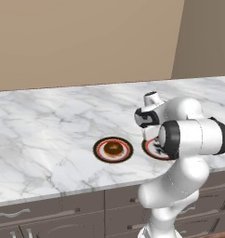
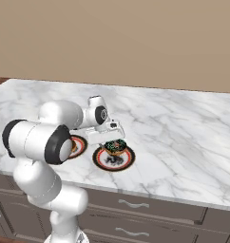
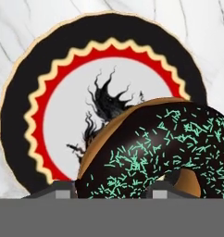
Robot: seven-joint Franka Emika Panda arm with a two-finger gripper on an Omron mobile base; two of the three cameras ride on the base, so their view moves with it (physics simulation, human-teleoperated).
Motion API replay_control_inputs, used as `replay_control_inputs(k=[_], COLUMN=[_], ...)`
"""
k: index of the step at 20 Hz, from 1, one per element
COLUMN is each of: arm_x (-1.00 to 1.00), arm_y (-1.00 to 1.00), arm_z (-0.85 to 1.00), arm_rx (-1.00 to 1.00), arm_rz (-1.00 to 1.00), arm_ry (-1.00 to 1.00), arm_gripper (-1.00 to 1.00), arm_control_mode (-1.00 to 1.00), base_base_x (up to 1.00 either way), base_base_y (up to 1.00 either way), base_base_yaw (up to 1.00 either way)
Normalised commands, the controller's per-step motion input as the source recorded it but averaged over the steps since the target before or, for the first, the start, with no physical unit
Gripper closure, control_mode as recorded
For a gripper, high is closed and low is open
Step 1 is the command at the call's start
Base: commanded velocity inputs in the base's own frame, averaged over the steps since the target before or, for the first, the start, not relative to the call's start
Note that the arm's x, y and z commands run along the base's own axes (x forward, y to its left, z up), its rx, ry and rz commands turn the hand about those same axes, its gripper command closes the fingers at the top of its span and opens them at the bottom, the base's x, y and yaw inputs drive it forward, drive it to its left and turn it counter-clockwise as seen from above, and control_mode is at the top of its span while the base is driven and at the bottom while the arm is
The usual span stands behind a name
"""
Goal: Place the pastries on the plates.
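A dark chocolate ring pastry (image 3: 155,148) with green sprinkles sits between my fingertips, and my gripper (image 3: 113,190) is shut on it. It hangs just over a round plate (image 3: 21,92) with a black rim, a red zigzag ring and a white centre with a black mark. From the right base, my gripper (image 2: 114,141) holds that pastry (image 2: 115,146) low above the near plate (image 2: 112,163). The other plate (image 1: 99,149) lies to the left and carries a brown glazed donut (image 1: 113,148). The plate under my hand (image 1: 149,146) is partly hidden by my arm.
Both plates lie near the front edge of a white marble counter (image 1: 49,130), with drawers (image 1: 54,216) below. A tan wall (image 1: 86,42) runs along the back. The second plate (image 2: 82,142) is half hidden behind my elbow in the right base view.
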Motion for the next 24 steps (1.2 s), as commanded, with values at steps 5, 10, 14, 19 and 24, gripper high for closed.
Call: replay_control_inputs(k=[5,10,14,19,24], arm_x=[0.08,0.03,0.09,-0.26,-1.0], arm_y=[-0.18,0.02,0.14,0.17,0.0], arm_z=[-0.04,0.0,0.07,0.43,0.46], arm_rx=[0.0,0.0,0.0,0.0,0.0], arm_rz=[0.06,-0.01,-0.05,-0.04,0.0], arm_ry=[0.0,0.0,0.0,-0.01,-0.28], arm_gripper=[-1.0,-1.0,-1.0,-1.0,-1.0], arm_control_mode=[-1.0,-1.0,-1.0,-1.0,-1.0], base_base_x=[0.0,0.0,0.0,0.0,0.0], base_base_y=[0.0,0.0,0.0,0.0,0.0], base_base_yaw=[0.0,0.0,0.0,0.0,0.0])
